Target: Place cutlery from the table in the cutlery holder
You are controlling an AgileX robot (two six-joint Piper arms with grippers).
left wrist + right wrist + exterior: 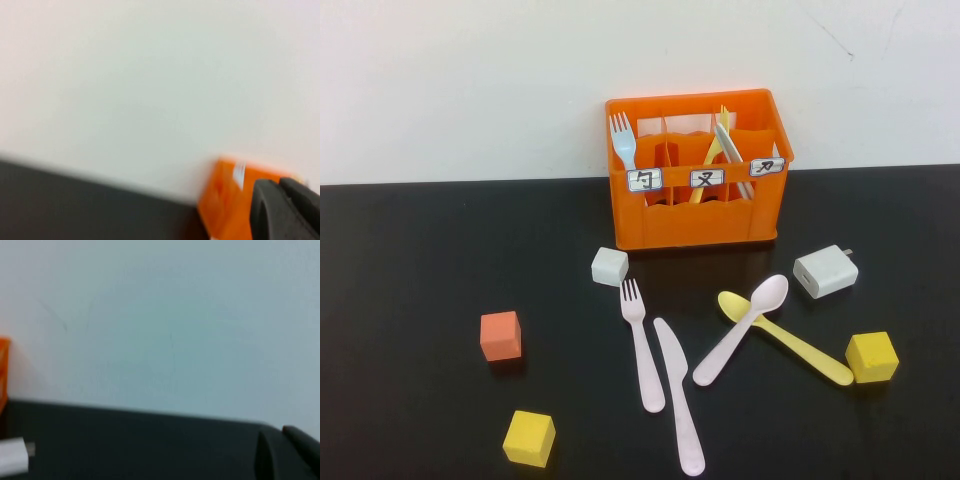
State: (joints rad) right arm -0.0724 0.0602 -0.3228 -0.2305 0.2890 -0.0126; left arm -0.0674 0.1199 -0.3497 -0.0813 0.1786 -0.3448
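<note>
On the black table (420, 260) lie a pale pink fork (642, 350), a pink knife (678, 395), a pink spoon (740, 332) and a yellow spoon (790, 340) that crosses under the pink spoon. Behind them stands the orange cutlery holder (695, 222), with a pale fork (622, 140) and a yellow piece (712, 155) upright inside. Neither arm shows in the high view. My left gripper (280, 184) is shut and empty, up off the table, with the holder (225, 200) beyond it. My right gripper (280, 435) is shut and empty too, over the table.
Small cubes are scattered around: a whitish one (609, 266) by the holder, an orange-red one (501, 335) and a yellow one (530, 438) at the left, another yellow one (872, 356) at the right. A white charger plug (825, 271) lies right of the holder. A white wall stands behind.
</note>
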